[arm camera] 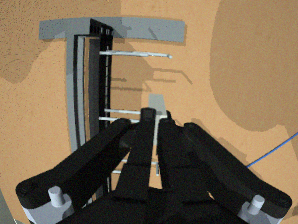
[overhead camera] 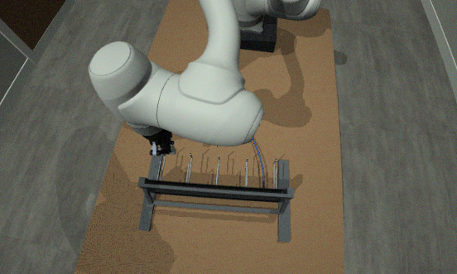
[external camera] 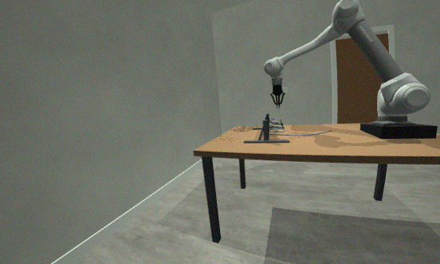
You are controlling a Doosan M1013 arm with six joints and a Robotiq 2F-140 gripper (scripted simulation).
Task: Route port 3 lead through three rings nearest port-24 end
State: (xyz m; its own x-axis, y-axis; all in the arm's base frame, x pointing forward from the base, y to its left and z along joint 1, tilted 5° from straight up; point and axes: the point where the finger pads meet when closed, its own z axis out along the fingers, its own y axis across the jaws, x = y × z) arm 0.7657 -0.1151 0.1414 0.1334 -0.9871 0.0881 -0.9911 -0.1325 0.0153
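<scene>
- Top view: you see the rack standing on the table, its rings projecting toward the robot base.
- Top view: locate the blue lead at the low-numbered end, running out between the last two rings and under the arm in your line of sight.
- Exterior view: you find the gripper pointing down above the rack, apart from it; the lead extends toward the base.
- Wrist view: note the fingers nearly closed, pinching nothing; the lead lies well apart from them, at the right edge.
</scene>
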